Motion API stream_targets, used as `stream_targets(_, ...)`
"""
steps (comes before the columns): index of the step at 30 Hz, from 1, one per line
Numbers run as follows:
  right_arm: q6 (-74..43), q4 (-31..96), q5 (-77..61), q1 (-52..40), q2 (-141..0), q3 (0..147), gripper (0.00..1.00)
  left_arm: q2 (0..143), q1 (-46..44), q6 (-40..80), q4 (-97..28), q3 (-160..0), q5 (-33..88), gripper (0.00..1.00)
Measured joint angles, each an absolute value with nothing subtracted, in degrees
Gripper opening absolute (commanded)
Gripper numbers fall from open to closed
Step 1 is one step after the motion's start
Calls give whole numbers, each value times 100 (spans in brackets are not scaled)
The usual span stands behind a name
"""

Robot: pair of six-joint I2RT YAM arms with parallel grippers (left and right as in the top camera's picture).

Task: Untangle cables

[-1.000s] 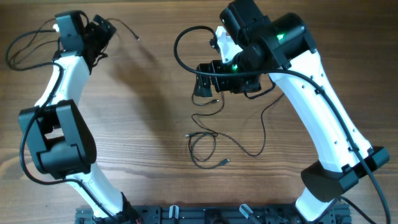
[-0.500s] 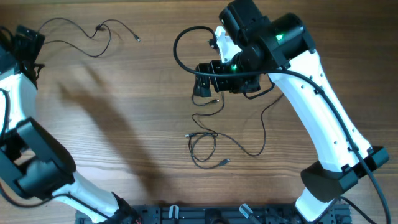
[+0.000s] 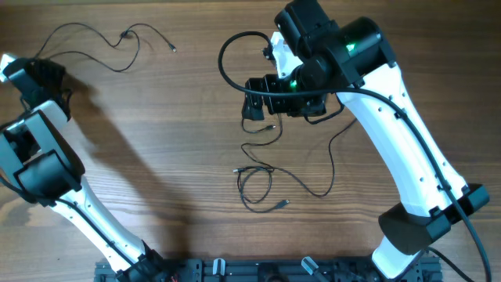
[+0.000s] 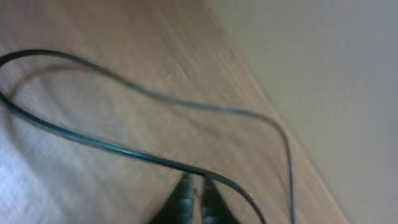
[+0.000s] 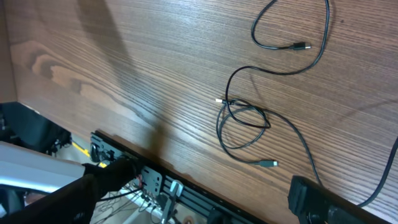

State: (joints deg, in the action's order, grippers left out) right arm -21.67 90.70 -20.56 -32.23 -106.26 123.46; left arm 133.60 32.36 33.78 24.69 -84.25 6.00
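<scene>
A: How far along is the untangling?
B: Partly done, it seems. One cable (image 3: 117, 43) lies loose, well apart from the knotted bundle (image 3: 254, 186), beyond it to the left. The bundle itself is not yet opened.
A: And the grippers?
B: The right gripper (image 3: 257, 116) hangs near the bundle, jaws spread and empty. The left gripper (image 4: 194, 190) is far to the left of the bundle. Its view is blurred, but its jaws are nearly closed.
</scene>
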Motion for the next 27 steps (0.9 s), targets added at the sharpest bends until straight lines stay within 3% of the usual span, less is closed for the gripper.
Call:
stream_targets(4,-2206,9168,-2053,-3223,-10626,12346,100,13353,3369,3374,2231,-9356,1177,4)
stream_targets(5,-2215,9164,-2056,-3223,-10626,12346,100,13349,3422,3374,1881,-9736,1330,13)
stream_targets(6,-2224,9164,-2051,-3223,-10626,12346,100,13340,3441,3371,1728,-9874,1365,73)
stream_targets(10,-2226,9161,-2032,-3223,-10626,12346,100,13312,3422,3354,615,-9996,1411,92)
stream_targets(12,-2226,9164,-2029,-3223,-10626,12346,100,13327,3398,3358,119,-10003,1262,94)
stream_targets(16,-2226,9170,-2032,-3223,-10626,12346,100,13600,3382,3356,30,-10003,1033,75)
stream_targets(20,-2259,9102,-2029,-3223,-10626,12346,100,14022,3382,3354,370,-10003,969,73)
stream_targets(22,-2318,9085,-2029,-3223,-10626,12346,100,14075,3382,3330,497,-10016,967,79)
stream_targets(25,-2379,9087,-2029,-3223,-10626,12346,100,14057,3395,3212,552,-10016,967,100)
stream_targets(27,-2388,9085,-2029,-3223,-10626,12346,100,13898,3413,3192,390,-10014,961,100)
